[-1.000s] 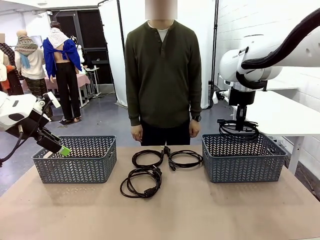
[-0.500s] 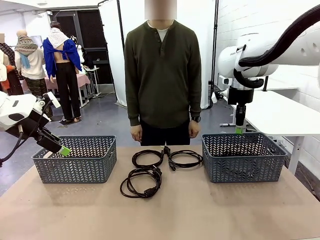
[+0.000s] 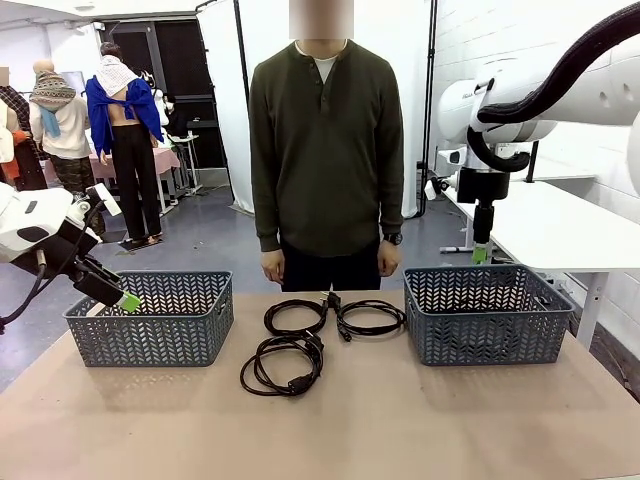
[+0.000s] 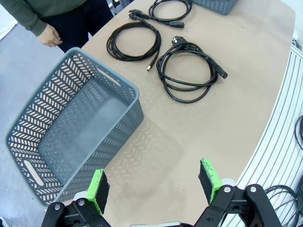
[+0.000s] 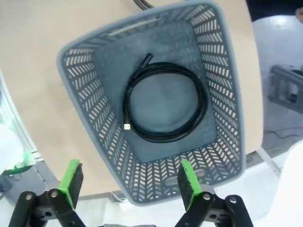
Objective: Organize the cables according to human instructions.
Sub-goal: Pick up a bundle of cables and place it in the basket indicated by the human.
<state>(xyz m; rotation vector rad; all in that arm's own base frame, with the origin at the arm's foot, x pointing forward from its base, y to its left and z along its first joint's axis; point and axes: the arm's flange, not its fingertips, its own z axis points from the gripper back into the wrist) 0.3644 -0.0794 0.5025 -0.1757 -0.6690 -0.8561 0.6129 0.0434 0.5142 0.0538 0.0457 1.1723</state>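
A second ago the right gripper hung over the right basket with a coil clamped in it. Now its fingers stand wide apart and empty in the right wrist view, it sits a little higher, and that coil lies flat on the basket floor. The left gripper has not moved; it hovers at the near left corner of the left basket, jaws spread with nothing between them.

In the right wrist view the dropped coil is nearly round, with no clear long axis. One loose end runs off toward 11 o'clock and a small plug at its 8 o'clock edge points to 6.

The other three cables lie unchanged on the table between the baskets. Two lie side by side at the far edge, the left coil and the right coil, their plug ends meeting at 12 o'clock between them. The near coil lies at 7 o'clock from that pair, an oval stretched from 8 to 2 o'clock, with a plug at its 5 o'clock end.

The person stands at the far side, arms down
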